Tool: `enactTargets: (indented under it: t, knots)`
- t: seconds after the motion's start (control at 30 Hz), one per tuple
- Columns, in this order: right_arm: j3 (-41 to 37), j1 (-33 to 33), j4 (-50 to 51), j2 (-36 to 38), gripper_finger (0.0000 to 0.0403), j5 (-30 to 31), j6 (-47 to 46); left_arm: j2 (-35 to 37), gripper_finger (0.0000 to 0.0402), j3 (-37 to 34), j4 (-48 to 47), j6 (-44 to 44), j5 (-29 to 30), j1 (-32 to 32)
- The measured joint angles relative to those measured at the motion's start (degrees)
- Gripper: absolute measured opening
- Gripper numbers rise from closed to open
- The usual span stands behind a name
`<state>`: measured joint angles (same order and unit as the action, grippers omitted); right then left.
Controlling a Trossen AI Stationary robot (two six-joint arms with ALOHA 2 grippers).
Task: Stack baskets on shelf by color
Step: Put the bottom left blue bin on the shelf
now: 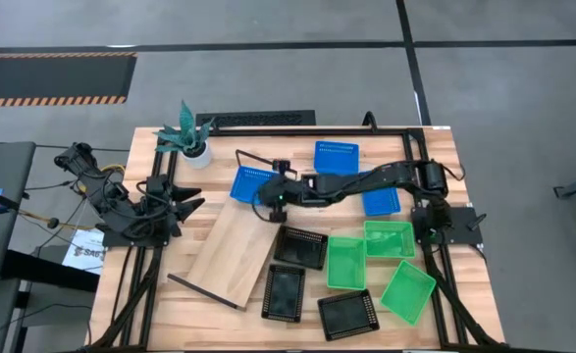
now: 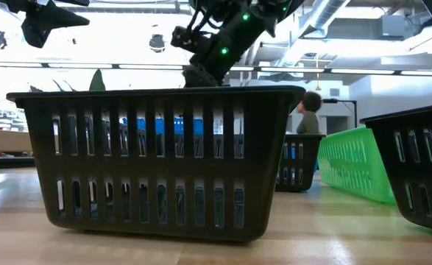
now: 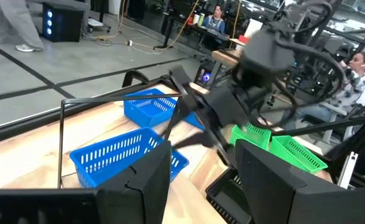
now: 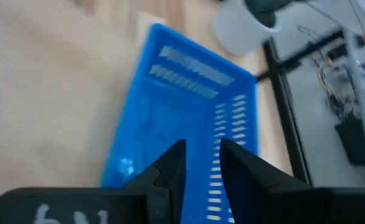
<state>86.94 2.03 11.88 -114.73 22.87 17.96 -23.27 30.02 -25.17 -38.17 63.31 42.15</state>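
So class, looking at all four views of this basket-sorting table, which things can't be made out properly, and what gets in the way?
- Third blue basket: high view, mostly covered by the right arm.
- Right gripper: right wrist view, blur hides whether it touches the blue basket below.
- Shelf: mostly hidden in the low view, behind a black basket.
- Left gripper: small in the high view.

blue baskets (image 1: 337,155), green baskets (image 1: 389,238), black baskets (image 1: 300,247), light-wood shelf (image 1: 229,250)

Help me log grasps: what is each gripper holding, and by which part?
The right gripper pinches a blue basket by its rim. The left gripper holds nothing.
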Motion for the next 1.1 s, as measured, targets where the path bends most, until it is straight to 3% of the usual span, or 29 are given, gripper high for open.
enactTargets:
  t: [0.23,1.1]
  knots:
    - [0.0,1.7,1.9,0.0,0.0120,-0.4,-1.4,0.0,0.0169,0.0,0.0,-0.1,-0.1,0.0]
    - [0.0,-2.8,4.4,0.0,0.0120,-0.6,-4.5,0.0,0.0169,0.0,0.0,-1.6,-0.2,0.0]
